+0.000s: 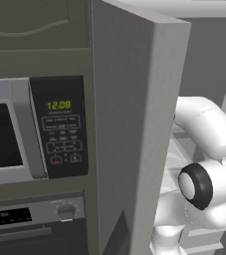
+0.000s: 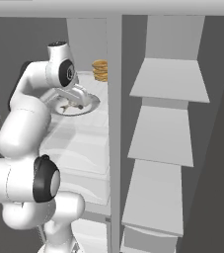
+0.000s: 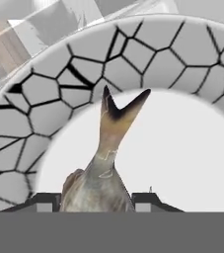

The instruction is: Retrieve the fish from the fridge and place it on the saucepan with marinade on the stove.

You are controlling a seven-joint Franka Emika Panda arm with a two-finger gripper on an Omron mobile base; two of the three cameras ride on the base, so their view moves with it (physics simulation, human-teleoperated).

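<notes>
fish [image 3: 99,178] – between hand [image 3: 96,201] fingers (on plate [image 3: 192,163])

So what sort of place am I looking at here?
A kitchen, by the look of it: a built-in microwave above an oven, and an open fridge with white shelves.

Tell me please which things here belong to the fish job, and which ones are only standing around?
Belonging to the job:
- fish, lying on a crackle-patterned plate
- hand, its fingers either side of the fish
- fridge, door open

Standing around:
- stacked tan rounds on the fridge shelf
- microwave
- oven
</notes>
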